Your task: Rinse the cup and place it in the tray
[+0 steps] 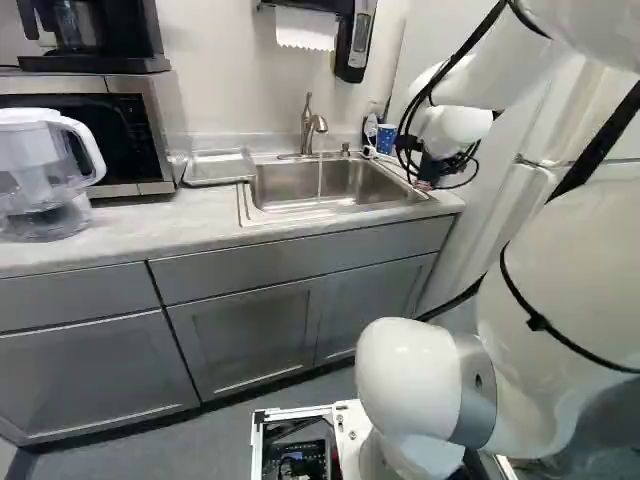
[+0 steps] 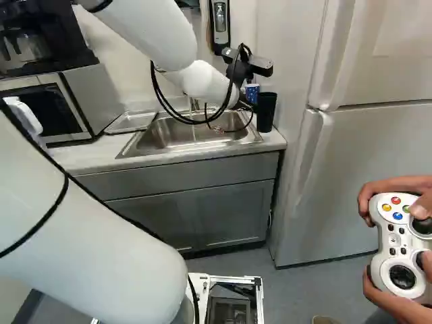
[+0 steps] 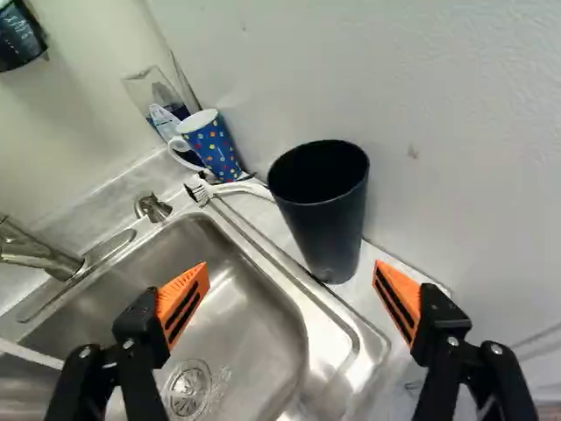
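While standing before a tall white refrigerator with stacked doors on the right and a long run of grey panelled cabinets on the left, reaches far ahead with a thick white jointed arm. Has above the cabinets a pale stone-like countertop, and set into that a rectangular stainless steel sink. Shows at the left a boxy silver-and-black microwave, with a black coffee maker on top and, on the nearer side, a clear plastic pitcher with a white lid and handle. Shows just left of the sink a shallow rectangular metal tray. Ends, over the right side of the sink, in a black two-fingered gripper with orange pads, fingers spread wide. Rises at the sink's far edge into a curved brushed-metal tap, running a thin stream of water down into the basin. Has the task's tall, tapered black cup upright on the countertop, just right of the sink, ahead of the gripper and apart from both pads. Has farther back a blue mug with coloured dots and a white handle. Finishes, between mug and sink, with a slim white-handled brush.
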Available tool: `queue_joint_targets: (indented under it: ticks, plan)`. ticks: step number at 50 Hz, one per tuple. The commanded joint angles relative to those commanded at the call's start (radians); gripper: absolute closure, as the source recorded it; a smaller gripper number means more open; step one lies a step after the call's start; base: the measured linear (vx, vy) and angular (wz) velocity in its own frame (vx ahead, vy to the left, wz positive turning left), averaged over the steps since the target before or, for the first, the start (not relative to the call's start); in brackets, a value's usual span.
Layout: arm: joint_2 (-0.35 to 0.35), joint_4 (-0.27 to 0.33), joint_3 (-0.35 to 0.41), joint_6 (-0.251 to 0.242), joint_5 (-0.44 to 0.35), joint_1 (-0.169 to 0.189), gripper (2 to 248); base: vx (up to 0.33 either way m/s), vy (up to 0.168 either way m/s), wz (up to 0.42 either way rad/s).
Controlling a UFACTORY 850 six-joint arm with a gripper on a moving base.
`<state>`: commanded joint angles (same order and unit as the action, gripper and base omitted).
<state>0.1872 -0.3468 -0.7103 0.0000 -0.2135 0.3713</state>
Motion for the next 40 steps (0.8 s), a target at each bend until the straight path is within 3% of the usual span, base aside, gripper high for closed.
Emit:
queue_joint_targets:
  ticks: [27,40]
  plan:
    - [-0.062,-0.198,-0.057,0.000,0.000,0.017,3,0.000,0.000,0.000]
    - [-0.100,-0.246,-0.093,0.000,0.000,0.025,3,0.000,0.000,0.000]
